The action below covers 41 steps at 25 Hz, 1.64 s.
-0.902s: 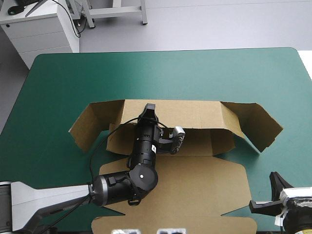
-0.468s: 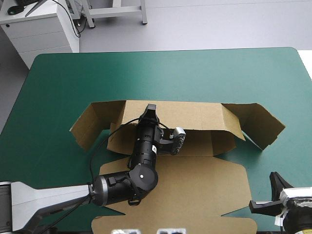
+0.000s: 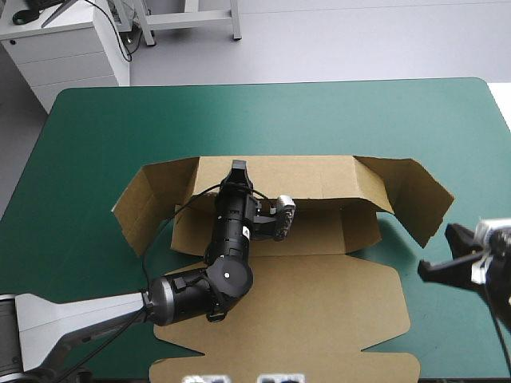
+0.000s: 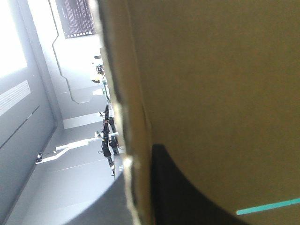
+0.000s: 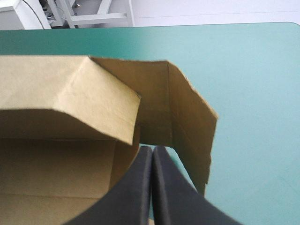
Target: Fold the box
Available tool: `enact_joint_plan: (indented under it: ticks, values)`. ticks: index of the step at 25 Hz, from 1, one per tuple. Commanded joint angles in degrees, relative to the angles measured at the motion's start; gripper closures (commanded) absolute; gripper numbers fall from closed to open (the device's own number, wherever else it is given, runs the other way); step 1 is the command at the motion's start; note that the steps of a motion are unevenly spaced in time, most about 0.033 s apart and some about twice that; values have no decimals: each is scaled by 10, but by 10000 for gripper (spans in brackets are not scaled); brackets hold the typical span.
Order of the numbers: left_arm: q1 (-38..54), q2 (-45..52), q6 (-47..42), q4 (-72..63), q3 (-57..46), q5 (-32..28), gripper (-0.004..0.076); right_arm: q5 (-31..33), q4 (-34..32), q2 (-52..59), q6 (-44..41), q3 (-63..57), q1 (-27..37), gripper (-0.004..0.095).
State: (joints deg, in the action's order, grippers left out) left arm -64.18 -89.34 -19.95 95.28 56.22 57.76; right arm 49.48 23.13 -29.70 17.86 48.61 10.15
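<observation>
One brown box on the teal-green worktop, lying mid-worktop and reaching the near edge. Broad panel flat toward the near edge; one long far wall standing upright; two flaps raised at its ends, the left end flap angling toward the worktop's left edge, the right end flap toward the right edge. Two grippers in all. At the far wall's top rim, left of its middle, the left gripper, pinching the board with one black finger on each face. Near the worktop's right edge, the right gripper, fingers pressed together in one pointed arch, gripping nothing, aimed at the right end flap close ahead.
</observation>
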Motion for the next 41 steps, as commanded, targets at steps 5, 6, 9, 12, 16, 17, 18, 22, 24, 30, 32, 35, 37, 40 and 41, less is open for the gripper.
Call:
enact_joint_plan:
  ticks: [5, 6, 9, 12, 16, 17, 18, 22, 24, 30, 32, 35, 37, 40, 41]
  values:
    - [1, 25, -8, 66, 13, 20, 731, 10, 81, -251, 11, 209, 2, 921]
    - [1, 25, -8, 66, 13, 20, 731, 30, 87, -293, 14, 246, 2, 921]
    - [1, 25, -8, 66, 13, 20, 731, 84, 89, -394, 30, 341, 2, 921]
    - [1, 24, -8, 66, 13, 20, 731, 122, 89, -487, 29, 434, 2, 921]
    - [1, 24, -8, 66, 13, 20, 731, 184, 89, -594, 21, 541, 0, 921]
    - [1, 24, -8, 66, 13, 20, 731, 202, 89, -616, 18, 562, -1, 921]
    - [1, 24, -8, 66, 13, 19, 731, 218, 89, -636, 13, 578, -4, 921]
    - [1, 24, -8, 66, 13, 18, 731, 219, 67, -675, 9, 585, -34, 921]
    - [1, 24, -8, 66, 13, 18, 731, 219, 39, -678, 6, 585, -51, 921]
    - [1, 24, -8, 66, 13, 18, 731, 220, -4, -676, -18, 554, -102, 922]
    - [1, 24, -8, 66, 13, 18, 731, 220, -4, -672, -25, 530, -108, 922]
    - [1, 24, -7, 66, 13, 18, 731, 220, -5, -639, -25, 480, -108, 922]
    - [1, 24, -7, 66, 13, 18, 731, 220, -5, -608, -25, 444, -108, 922]
    - [1, 24, -7, 66, 13, 18, 731, 220, -13, -574, -25, 404, -108, 922]
    - [1, 24, -7, 66, 13, 18, 731, 220, -21, -558, -25, 386, -108, 922]
